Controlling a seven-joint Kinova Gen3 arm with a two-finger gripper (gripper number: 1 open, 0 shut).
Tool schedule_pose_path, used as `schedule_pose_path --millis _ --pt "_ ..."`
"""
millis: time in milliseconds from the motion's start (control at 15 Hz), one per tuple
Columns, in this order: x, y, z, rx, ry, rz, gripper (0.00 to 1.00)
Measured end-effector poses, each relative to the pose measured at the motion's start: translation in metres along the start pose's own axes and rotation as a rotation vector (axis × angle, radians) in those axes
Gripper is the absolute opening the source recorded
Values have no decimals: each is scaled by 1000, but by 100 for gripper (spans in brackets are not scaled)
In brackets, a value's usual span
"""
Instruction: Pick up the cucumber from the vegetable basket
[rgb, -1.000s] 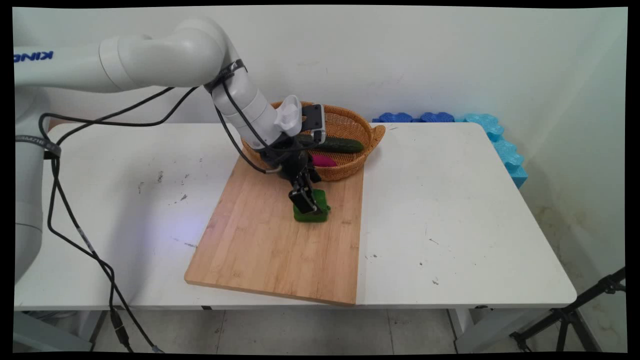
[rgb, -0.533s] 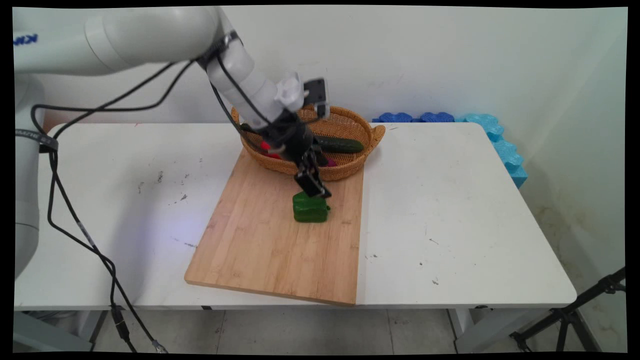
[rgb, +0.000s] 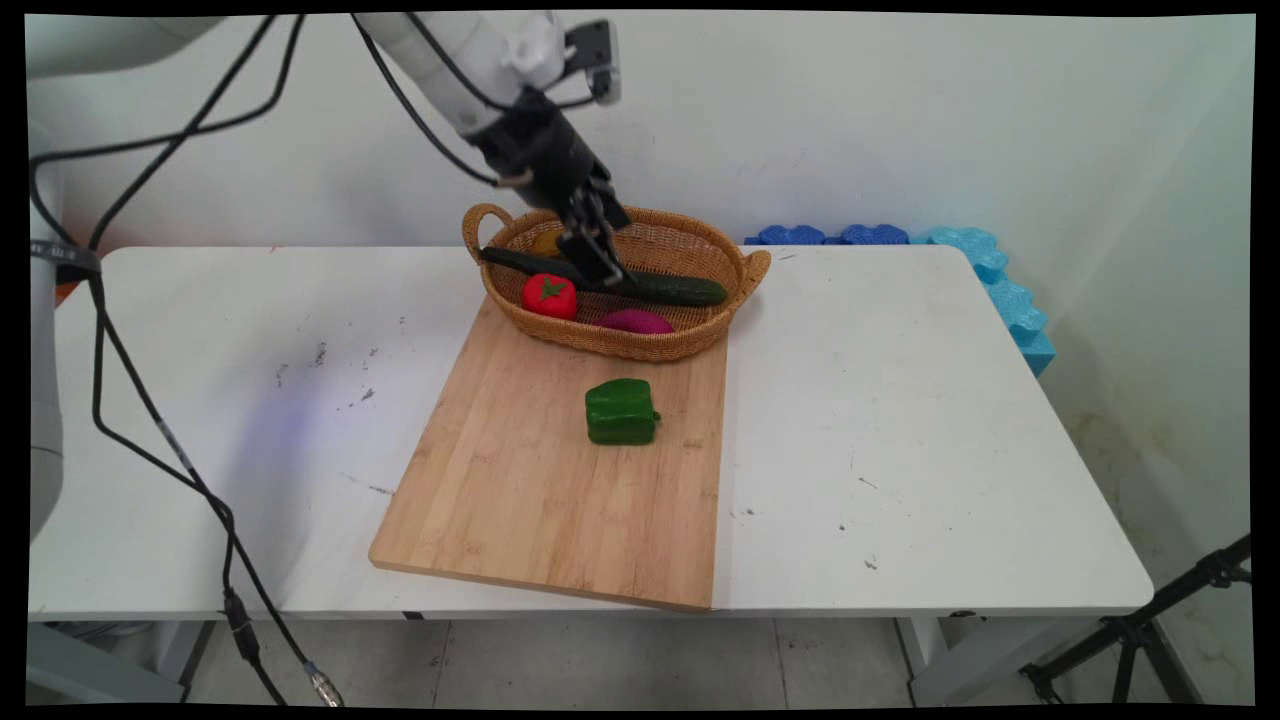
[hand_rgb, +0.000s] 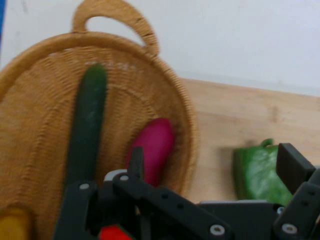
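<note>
We note the pincer (rgb: 598, 262) spread and empty above the basket (rgb: 690, 340), nearest the cucumber (rgb: 680, 290). The pepper (rgb: 620, 412) sits on the board (rgb: 520, 500), at 6 o'clock from the basket; likely light, smooth, best gripped across its flat sides.

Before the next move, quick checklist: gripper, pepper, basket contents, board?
1. Gripper empty, holding nothing: ok; it hangs over the basket.
2. Fingers open: ok, spread wide in the hand view.
3. Green pepper resting free on the cutting board, apart from the gripper: ok.
4. Cucumber, tomato and purple vegetable inside the basket: ok.
5. Yellow item at the basket's far side: cannot tell what it is.
6. Board flat on the table: ok.
</note>
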Motion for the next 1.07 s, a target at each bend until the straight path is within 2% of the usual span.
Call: schedule_pose_path --millis 133,333,600,800,1067 --pt "-1 -15 -9 24 -5 3 100" --pt "-6 -49 -16 74 -19 5 100" --pt "-17 -88 -4 118 -38 -22 100" --pt "-26 -109 19 126 -60 -42 100" --pt "-33 -125 55 113 -87 -69 100"
